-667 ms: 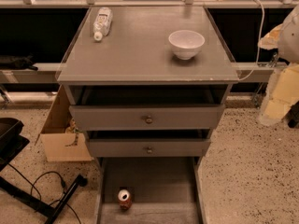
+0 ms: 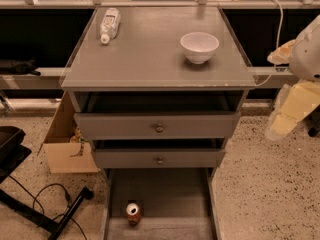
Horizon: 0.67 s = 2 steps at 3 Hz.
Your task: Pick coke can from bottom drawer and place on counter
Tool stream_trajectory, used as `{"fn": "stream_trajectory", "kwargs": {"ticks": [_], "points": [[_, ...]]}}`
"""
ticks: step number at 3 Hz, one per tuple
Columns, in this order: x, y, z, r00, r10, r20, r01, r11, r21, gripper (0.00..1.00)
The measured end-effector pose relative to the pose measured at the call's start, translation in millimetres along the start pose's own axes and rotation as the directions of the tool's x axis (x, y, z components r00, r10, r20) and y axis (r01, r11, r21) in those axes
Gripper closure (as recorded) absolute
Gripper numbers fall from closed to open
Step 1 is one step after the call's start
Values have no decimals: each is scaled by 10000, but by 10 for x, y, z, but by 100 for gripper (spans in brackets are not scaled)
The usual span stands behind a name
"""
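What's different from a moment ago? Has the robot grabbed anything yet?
Hardly anything. The gripper, off to the right of the counter, seems to have edged slightly left and down; nothing has been picked up. The coke can still stands in the open bottom drawer, and the bowl and bottle sit unchanged on top.

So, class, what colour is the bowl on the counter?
White bowl, camera view; the claw hangs right of the counter.

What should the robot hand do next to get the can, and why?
Probably swing the gripper left and down toward the can. The gripper hangs off to the right of the upper drawers, while the can stands upright in the open bottom drawer, near its front left.
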<state>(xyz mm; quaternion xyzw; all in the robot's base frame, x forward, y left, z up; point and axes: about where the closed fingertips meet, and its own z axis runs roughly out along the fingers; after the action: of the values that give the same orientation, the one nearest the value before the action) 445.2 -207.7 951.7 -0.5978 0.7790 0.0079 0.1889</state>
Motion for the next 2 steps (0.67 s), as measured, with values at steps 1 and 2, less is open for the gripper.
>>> {"fn": "stream_trajectory", "kwargs": {"ticks": [1,2], "points": [[91,306,767,9790,216,2027,-50,9966,-821,0],[214,423,1463,9323,363,3598,-30,9957,-927,0]]}}
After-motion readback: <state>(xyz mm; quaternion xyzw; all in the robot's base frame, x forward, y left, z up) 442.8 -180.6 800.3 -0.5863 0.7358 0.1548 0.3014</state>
